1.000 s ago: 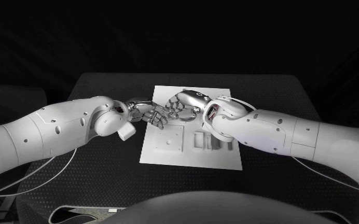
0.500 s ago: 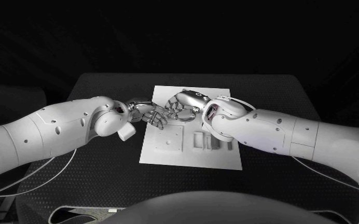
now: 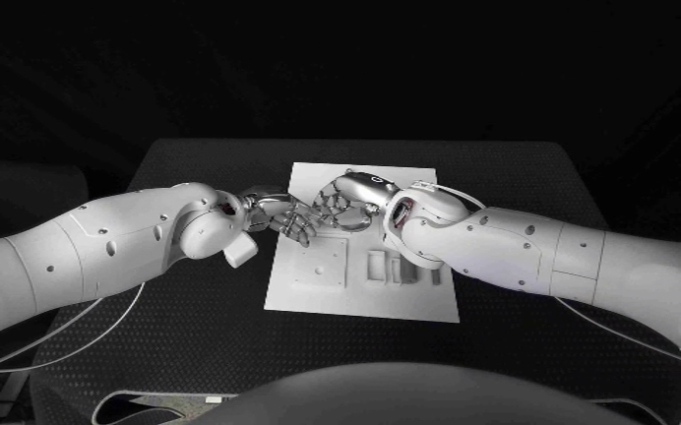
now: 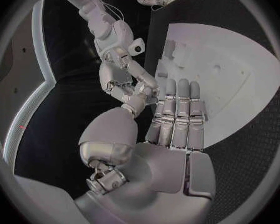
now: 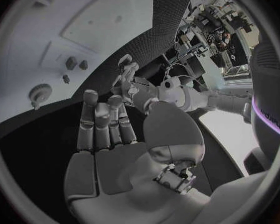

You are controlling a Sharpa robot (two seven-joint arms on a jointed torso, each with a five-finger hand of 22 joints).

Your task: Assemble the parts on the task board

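Left hand [image 4: 171,134] fingers [image 4: 177,104] extended over the task board [image 4: 239,74].

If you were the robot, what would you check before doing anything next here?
1. Board lies flat on the table: ok.
2. Left hand over the board: ok.
3. Right hand over the board: ok.
4. Hands apart from each other: cannot tell; in the head view their fingers meet very closely.
5. A part held in either hand: cannot tell; the wrist views show straight fingers with nothing plainly between them.
6. Small parts on the board in reach: ok, by my judgement.
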